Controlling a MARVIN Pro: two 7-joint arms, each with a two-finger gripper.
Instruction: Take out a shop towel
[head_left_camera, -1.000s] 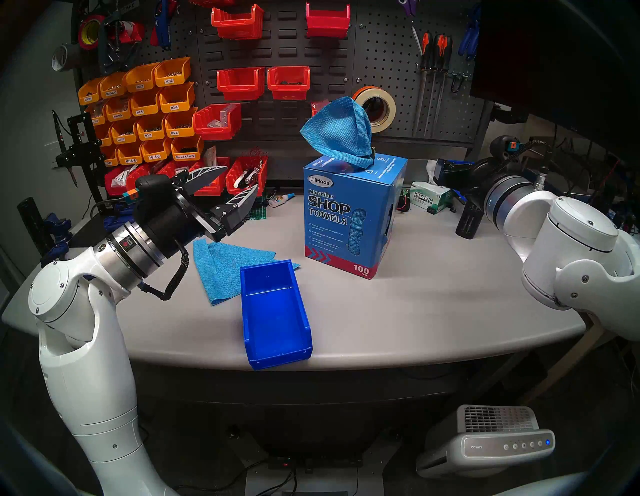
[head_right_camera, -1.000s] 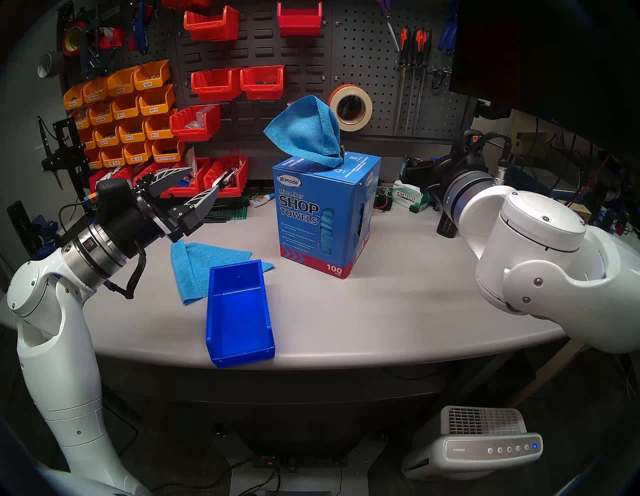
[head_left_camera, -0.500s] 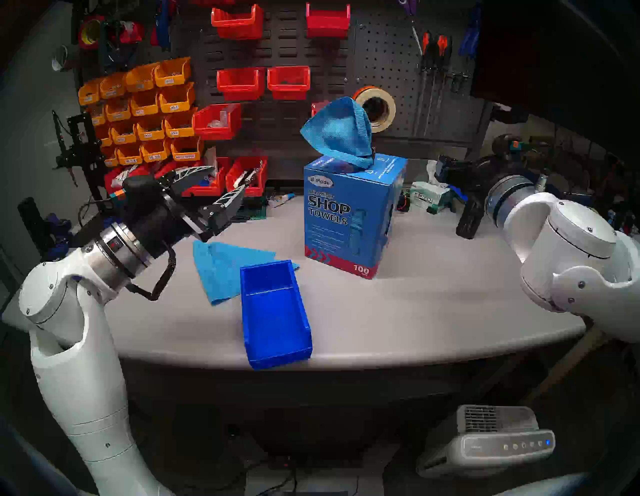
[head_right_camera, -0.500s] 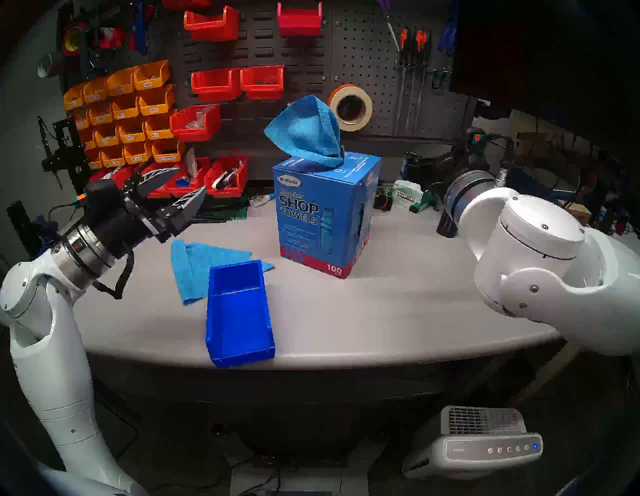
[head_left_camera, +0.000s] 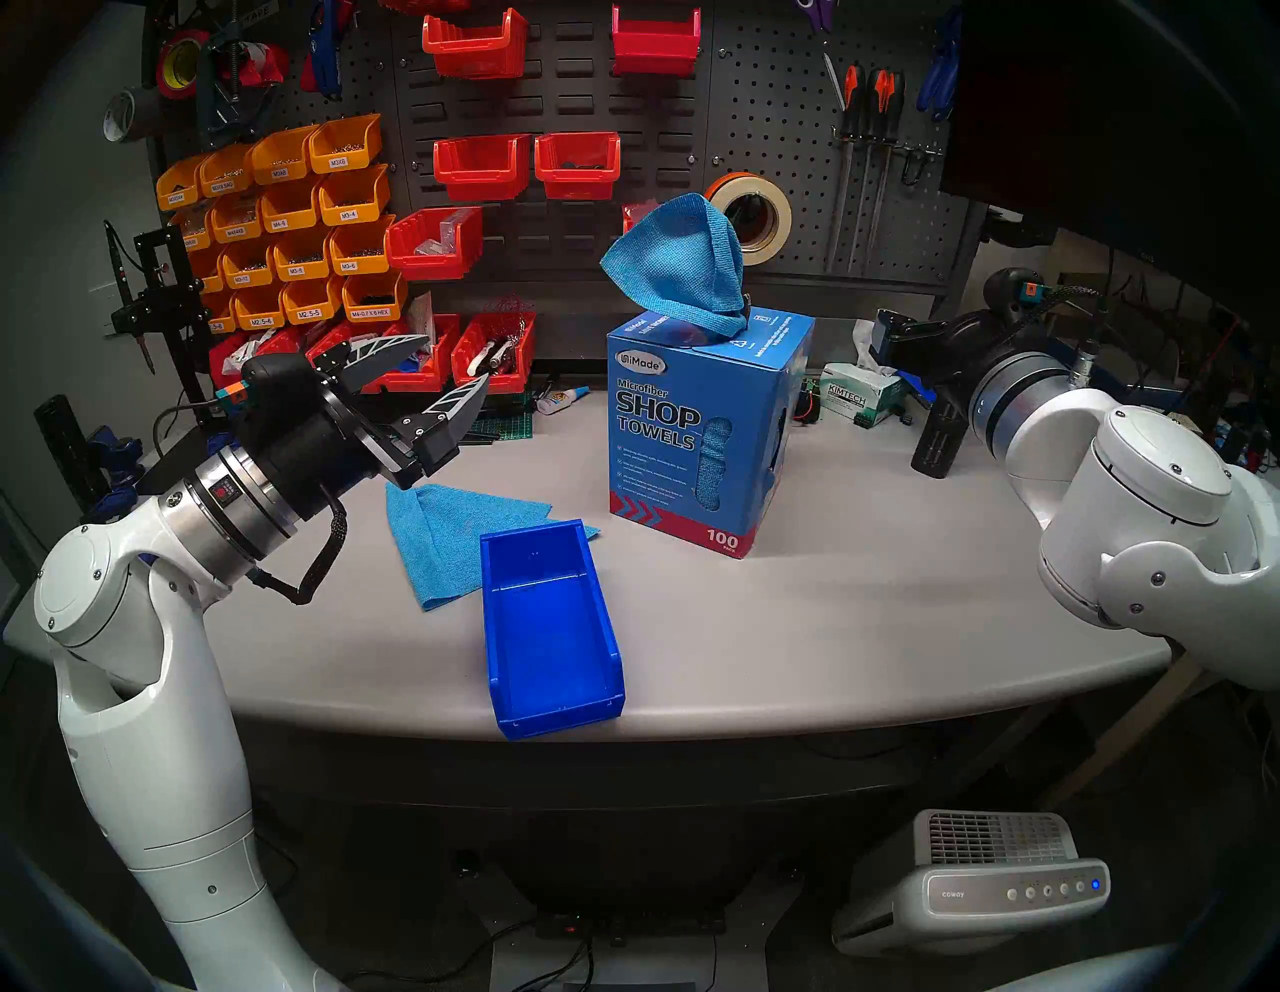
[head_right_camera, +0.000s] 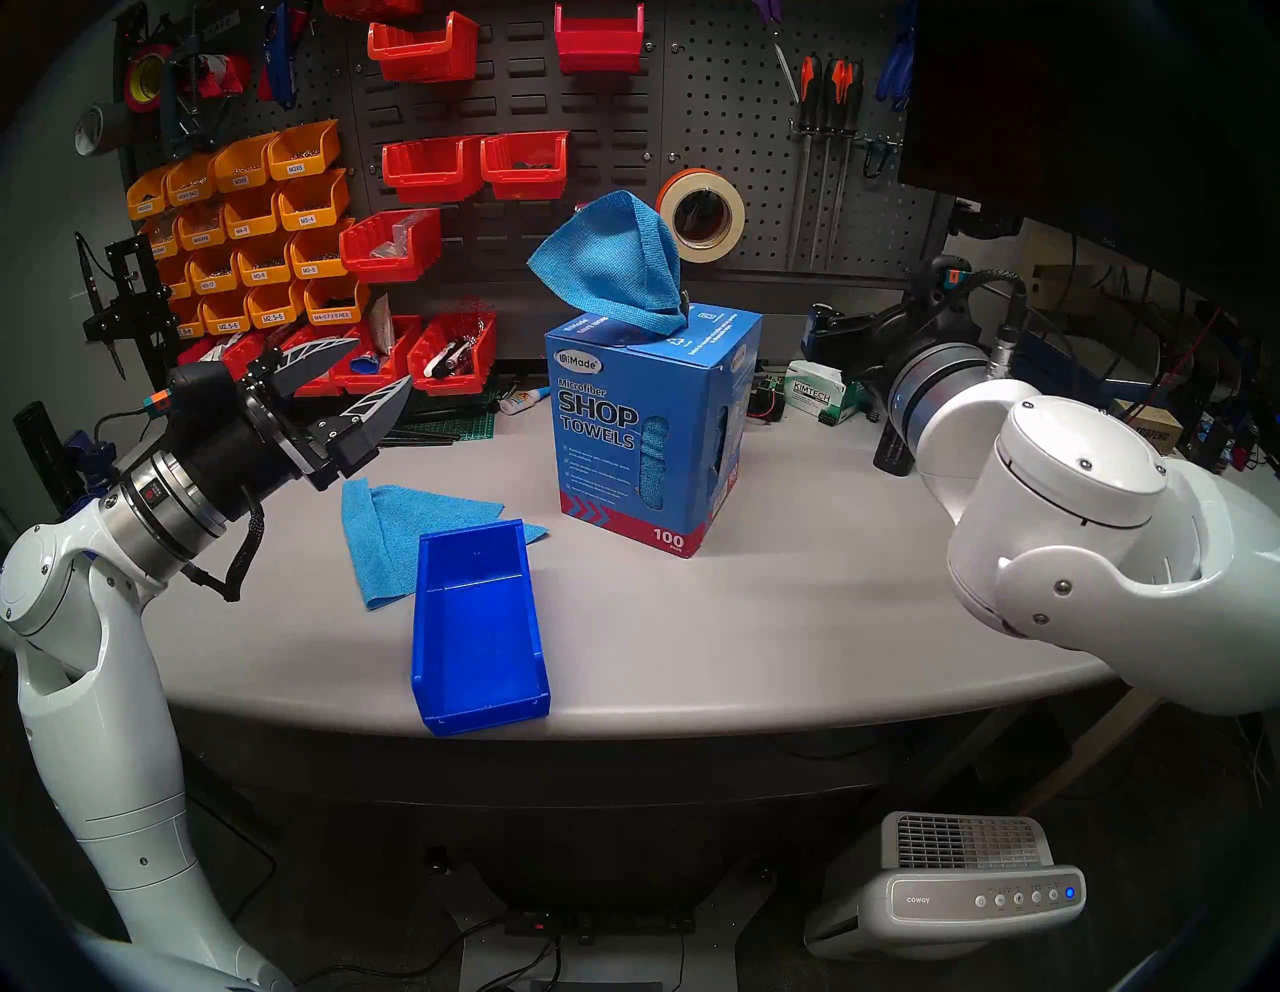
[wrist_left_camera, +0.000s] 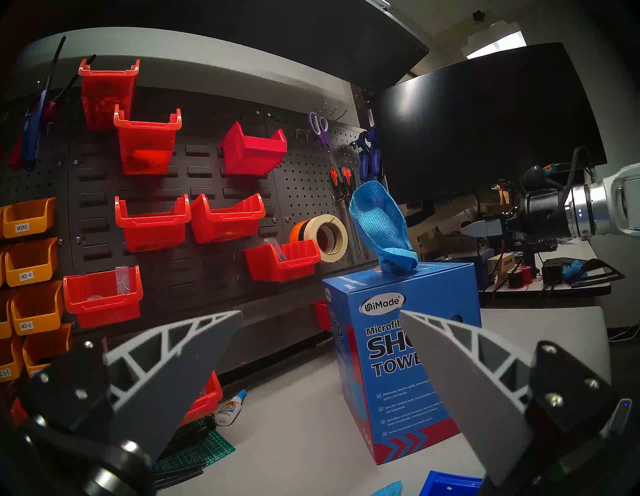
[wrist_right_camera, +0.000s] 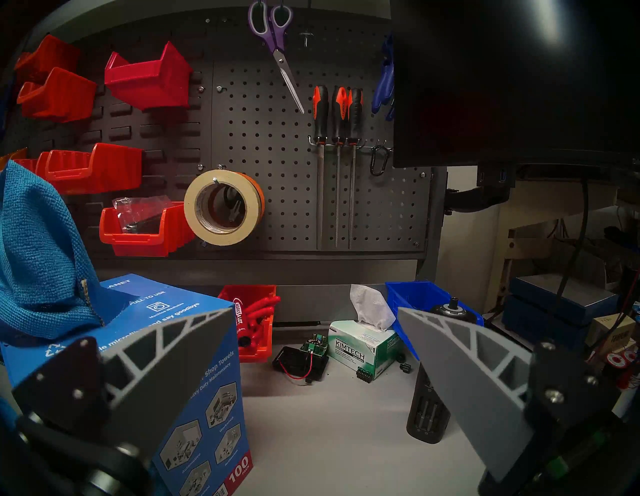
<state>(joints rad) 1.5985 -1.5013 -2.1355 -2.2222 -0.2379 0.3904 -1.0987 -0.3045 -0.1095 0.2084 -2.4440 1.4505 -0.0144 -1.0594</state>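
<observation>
On the grey table (head_left_camera: 831, 623) one blue towel (head_left_camera: 450, 540) already lies flat beside the blue bin (head_left_camera: 554, 637), another pokes from the box (head_left_camera: 699, 429), and both the left gripper (head_left_camera: 450, 374) and right gripper (wrist_right_camera: 311, 346) hang wide open, empty.

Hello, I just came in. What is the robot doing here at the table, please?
It is taking shop towels out of the blue carton. One towel already lies flat on the table, partly behind a blue bin. The next towel sticks up from the carton's top. Right now nothing is held: the left gripper is open and hovers above the table left of the carton, and the right gripper is open too, off to the carton's right.
</observation>
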